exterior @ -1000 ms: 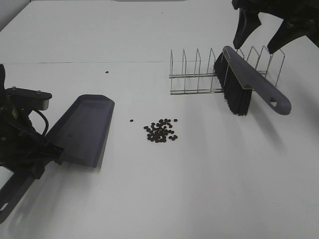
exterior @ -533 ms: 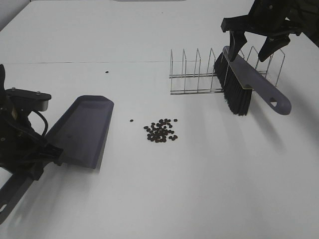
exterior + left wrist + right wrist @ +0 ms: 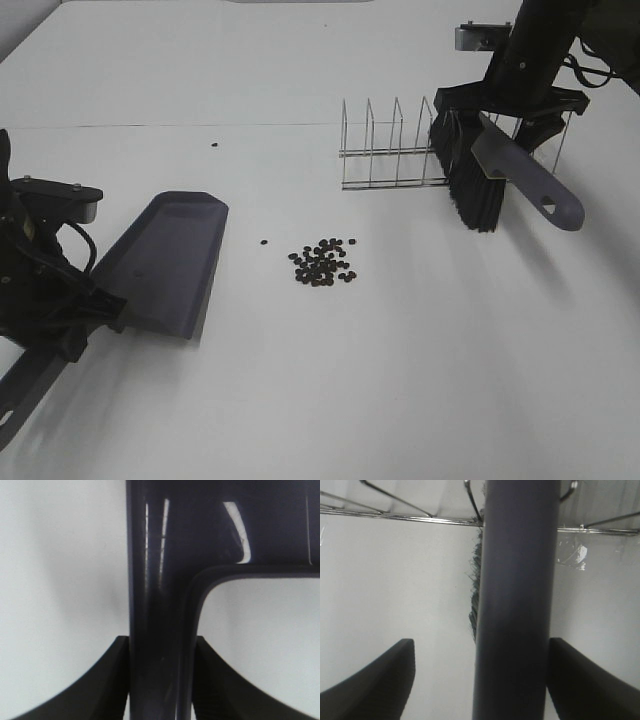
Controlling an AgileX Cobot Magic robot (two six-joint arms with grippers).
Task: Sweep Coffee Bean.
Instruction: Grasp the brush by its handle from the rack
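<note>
From the high camera you see the whole table [image 3: 400, 400]. The coffee beans [image 3: 323, 263] lie in a small heap on the white surface, between the grey dustpan [image 3: 165, 260] on the left and the brush [image 3: 530, 185] on the right, well apart from both. One bean lies alone just beside the heap, toward the dustpan. The brush stands on its bristles against a wire rack [image 3: 385, 150]. The wrist cameras show no beans at all; they give you close views of the two handles.

In the left wrist view the pan of the dustpan is cut off, and only its edge and the handle show. The right wrist view is blurred, and the bristles appear only as a thin fringe beside the handle.

Your left gripper [image 3: 161, 680] is closed tight on the dustpan handle, with both fingers pressed to its sides. Your right gripper [image 3: 481, 680] is spread wide around the brush handle. One finger stands clearly apart from it and the other is very near. It does not grip the brush.
</note>
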